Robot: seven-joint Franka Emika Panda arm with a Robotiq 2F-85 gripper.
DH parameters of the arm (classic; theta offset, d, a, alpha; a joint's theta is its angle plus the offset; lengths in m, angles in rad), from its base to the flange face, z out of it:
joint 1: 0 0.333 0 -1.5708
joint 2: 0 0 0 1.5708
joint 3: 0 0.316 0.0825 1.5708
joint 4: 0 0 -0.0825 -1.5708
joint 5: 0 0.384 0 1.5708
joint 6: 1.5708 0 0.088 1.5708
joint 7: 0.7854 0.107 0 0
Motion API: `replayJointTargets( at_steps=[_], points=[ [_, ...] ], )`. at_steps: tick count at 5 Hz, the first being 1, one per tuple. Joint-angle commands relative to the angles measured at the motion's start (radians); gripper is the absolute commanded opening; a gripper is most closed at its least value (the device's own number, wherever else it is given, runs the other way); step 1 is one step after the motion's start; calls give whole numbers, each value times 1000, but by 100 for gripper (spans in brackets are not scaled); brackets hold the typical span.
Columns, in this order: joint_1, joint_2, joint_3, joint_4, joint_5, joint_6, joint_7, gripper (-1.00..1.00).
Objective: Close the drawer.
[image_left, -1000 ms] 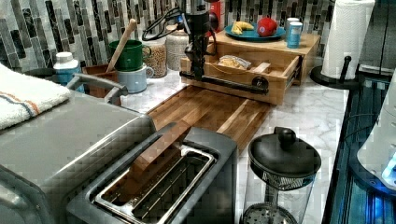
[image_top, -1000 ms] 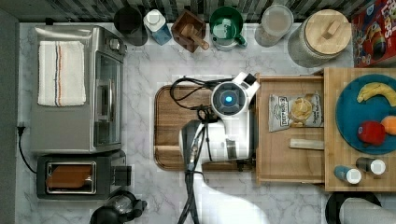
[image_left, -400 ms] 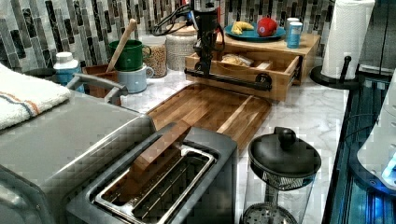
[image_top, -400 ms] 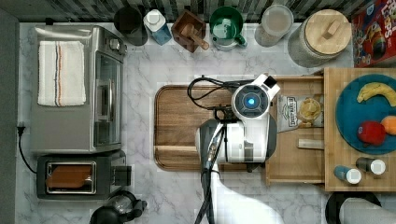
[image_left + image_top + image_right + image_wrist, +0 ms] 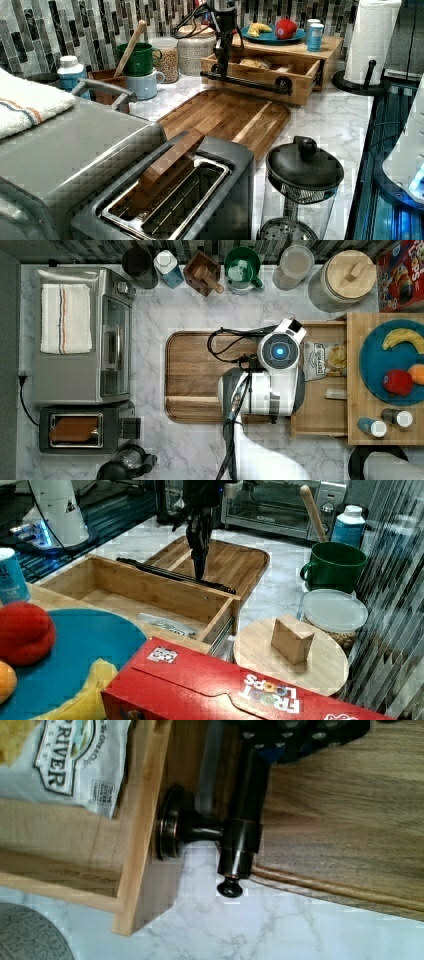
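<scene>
Gripper point(image 5: 200, 575) fingers, which are nearly shut, are set against the dark bar handle point(image 5: 245, 81) of the drawer point(image 5: 322, 417), which is seen partly open beneath the butcher-block slab point(image 5: 357, 432), so most closing travel is judged left.

A marble counter point(image 5: 190, 305) holds a dark wooden cutting board point(image 5: 195, 375) at the centre of the top view. At the top view's left stand a toaster oven point(image 5: 80, 335) with a striped towel point(image 5: 65, 317) on top, and a toaster point(image 5: 75, 430) below it. Along the top edge sit a green mug point(image 5: 241, 265), a white-capped bottle point(image 5: 167, 267), a jar of grain point(image 5: 295, 265) and a canister with a wooden lid point(image 5: 350, 277). At the right, a blue plate point(image 5: 380, 365) carries a banana point(image 5: 402, 336) and a red fruit point(image 5: 397, 381). A red cereal box point(image 5: 240, 690) fills the lower foreground of the right view.
</scene>
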Motion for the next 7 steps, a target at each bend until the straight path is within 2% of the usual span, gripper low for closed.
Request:
replayJointTargets(
  at_steps=[1,2,5,6,7],
  points=[
    [-160,58,-88,-3,53,29,-179,-100],
    [-190,72,-110,36,50,-9,-222,-100],
    [-302,210,-89,165,135,5,-430,-100],
    [-310,254,-121,257,99,-68,-464,-100],
    [-310,258,-150,295,60,-108,-477,-100]
  ],
)
